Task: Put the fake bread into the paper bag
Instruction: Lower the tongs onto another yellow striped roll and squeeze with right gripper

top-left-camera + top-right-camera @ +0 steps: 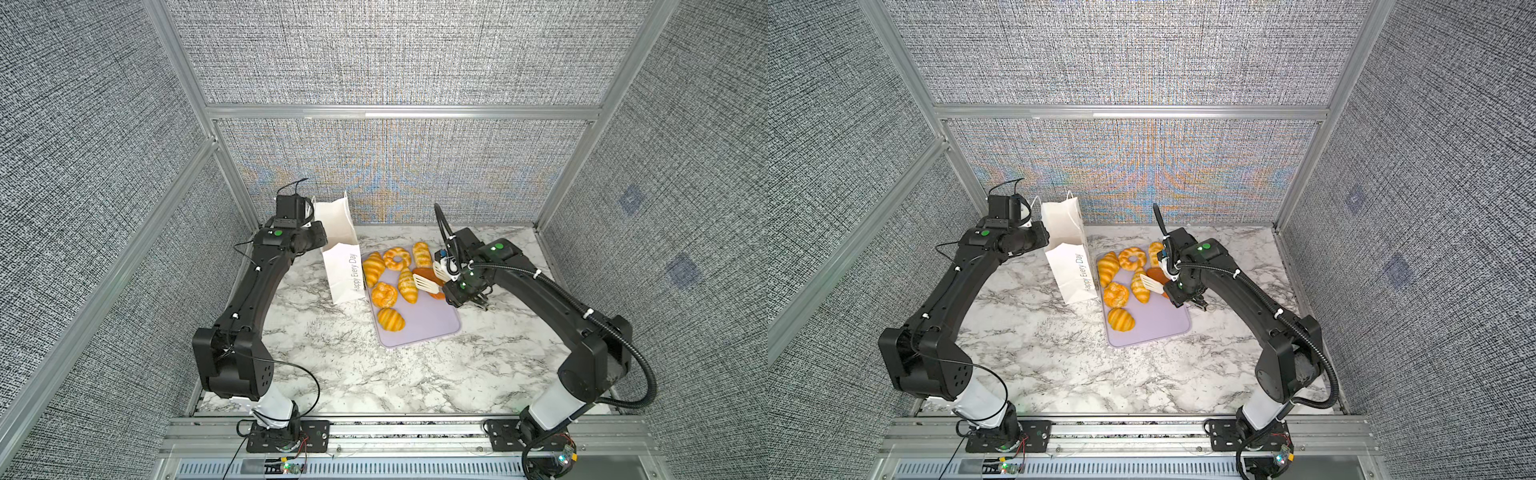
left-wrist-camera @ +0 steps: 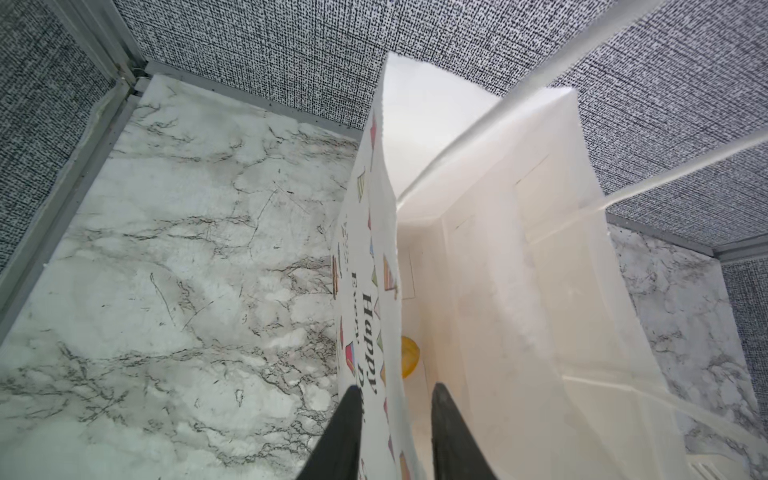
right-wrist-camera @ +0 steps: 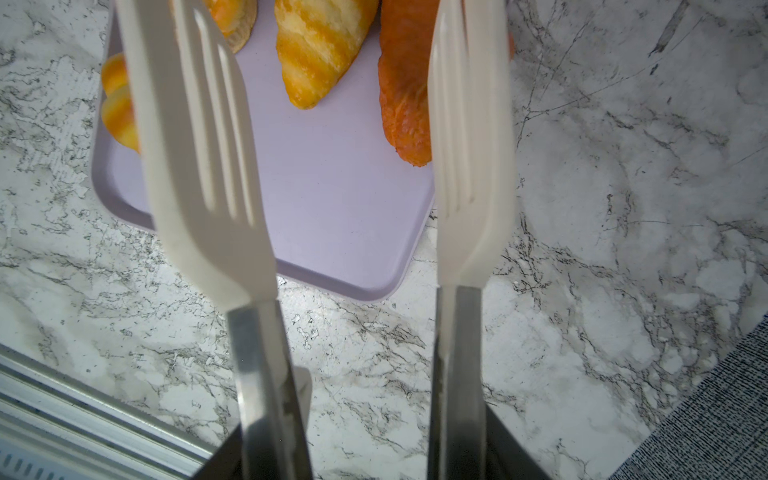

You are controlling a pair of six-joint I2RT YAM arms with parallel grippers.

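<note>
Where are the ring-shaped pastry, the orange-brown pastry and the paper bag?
ring-shaped pastry (image 1: 390,255): in a top view, on the ring's band beside the hole.
orange-brown pastry (image 3: 404,87): right wrist view, on its glossy middle.
paper bag (image 1: 340,271): in a top view, on its lettered side panel.

Two black arms (image 1: 249,286), white lower links (image 1: 276,401), green dots (image 1: 277,233), corrugated cables (image 1: 507,268).

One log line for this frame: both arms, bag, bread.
left gripper: straddling paper bag wall, not pinched | right gripper: holding tongs, blades open beside orange-brown bread | bag: one yellow bread inside | tray: other bread on it
</note>
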